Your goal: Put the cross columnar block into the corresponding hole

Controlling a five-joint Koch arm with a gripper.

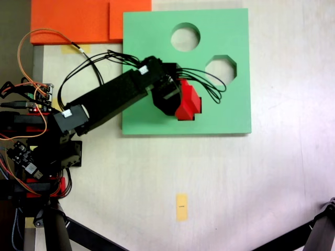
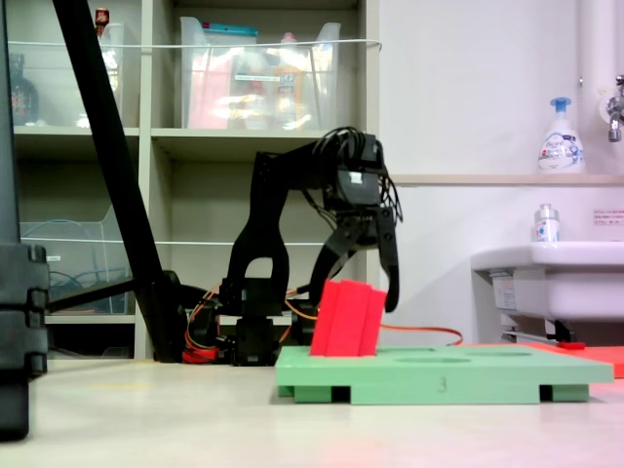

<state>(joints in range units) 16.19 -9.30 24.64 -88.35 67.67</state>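
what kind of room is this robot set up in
Probably a lab or workshop room, not a home: shelving with clear plastic storage bins, a wall sink with a soap pump bottle, and black tripod legs.

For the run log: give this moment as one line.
gripper: open, jaws straddling block | cross columnar block: tilted, bottom at the green board, not fully seated | cross hole: hidden under block | round hole, octagonal hole: empty

- The gripper [image 1: 184,104] is over the green board [image 1: 152,63], around the red cross block [image 1: 188,103].
- A round hole [image 1: 185,37] and an octagonal hole [image 1: 220,68] are open.
- Orange foam [image 1: 73,21] lies at the top left.
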